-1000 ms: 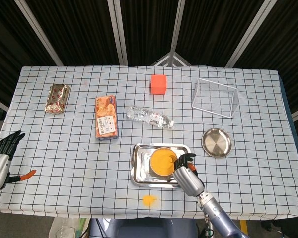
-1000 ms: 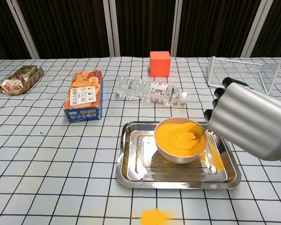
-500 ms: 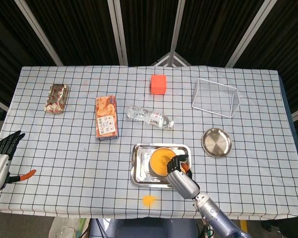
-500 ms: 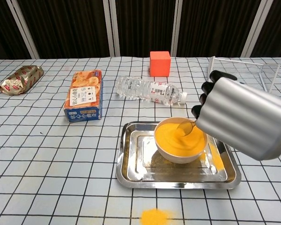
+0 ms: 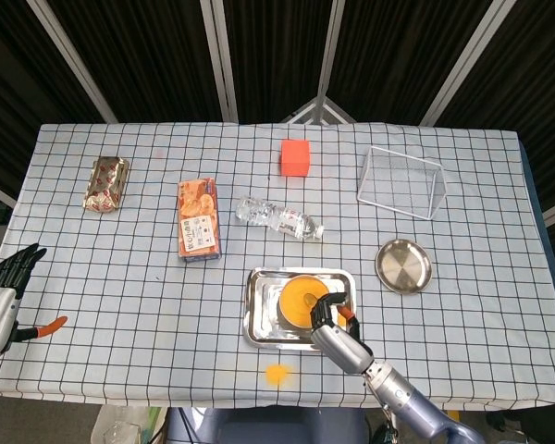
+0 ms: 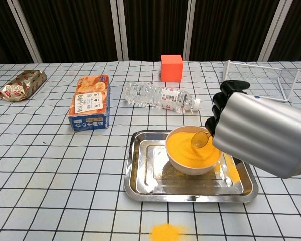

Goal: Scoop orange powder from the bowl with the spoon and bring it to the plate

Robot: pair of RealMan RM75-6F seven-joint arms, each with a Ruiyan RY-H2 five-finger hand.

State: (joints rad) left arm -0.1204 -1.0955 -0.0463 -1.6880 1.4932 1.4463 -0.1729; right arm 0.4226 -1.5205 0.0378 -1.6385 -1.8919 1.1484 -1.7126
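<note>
Chest and head views both show the right robot hand (image 6: pixel 258 133) gripping the spoon (image 6: pixel 199 139), now raised above the bowl (image 6: pixel 192 156). Left robot hand (image 5: pixel 2 296) open, unmoved.

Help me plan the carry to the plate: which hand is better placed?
Right hand: it holds the metal spoon over the orange-powder bowl, near the round steel plate. The left hand is far off.

Silver robot hands with black fingers

The right hand (image 6: pixel 258 133) has a ribbed, brushed-silver back, black fingers (image 6: pixel 221 100) and a bluish-grey metallic forearm; the left hand (image 5: pixel 0 301) at the left edge shows the same silver shell and black fingers (image 5: pixel 18 262).
</note>
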